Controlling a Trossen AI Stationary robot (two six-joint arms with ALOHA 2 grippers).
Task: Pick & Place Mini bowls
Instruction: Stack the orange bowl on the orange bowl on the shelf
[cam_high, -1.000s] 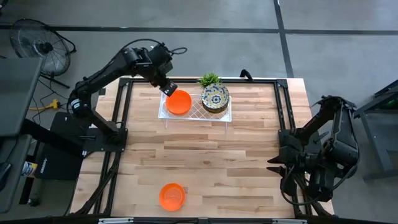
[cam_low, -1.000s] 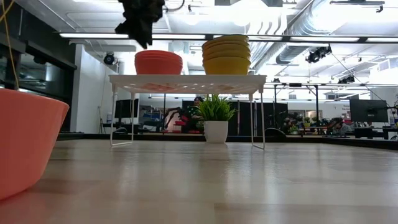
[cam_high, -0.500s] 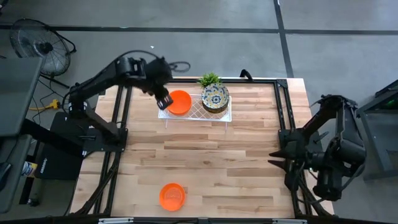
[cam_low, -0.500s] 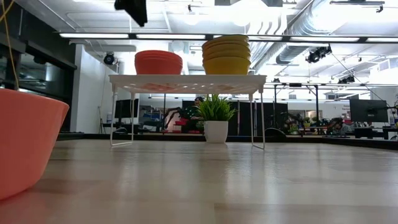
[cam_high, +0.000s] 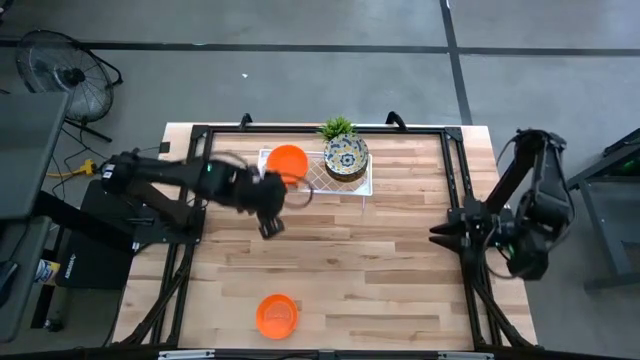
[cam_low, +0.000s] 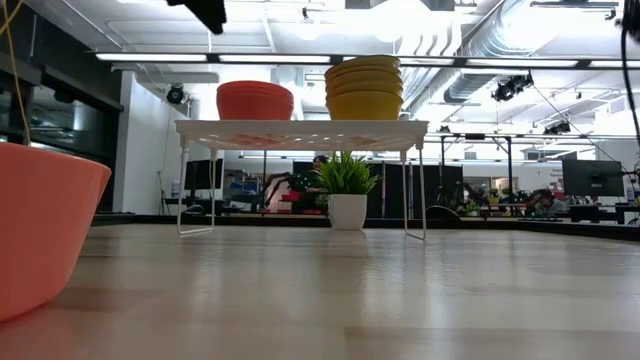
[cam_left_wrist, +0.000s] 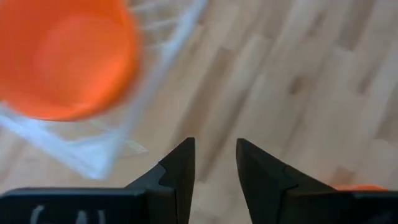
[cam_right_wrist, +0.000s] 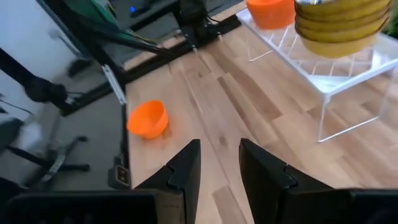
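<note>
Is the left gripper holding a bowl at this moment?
No. In the left wrist view the left gripper has only bare table between its parted fingers, and the orange bowls sit apart on the white tray.

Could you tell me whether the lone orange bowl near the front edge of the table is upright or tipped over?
Upright. The high view looks straight into the orange bowl's open mouth, and the low view shows its rim level on top.

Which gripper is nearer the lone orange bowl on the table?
Left. The left gripper hangs between the tray and the orange bowl; the right gripper sits at the table's right edge.
</note>
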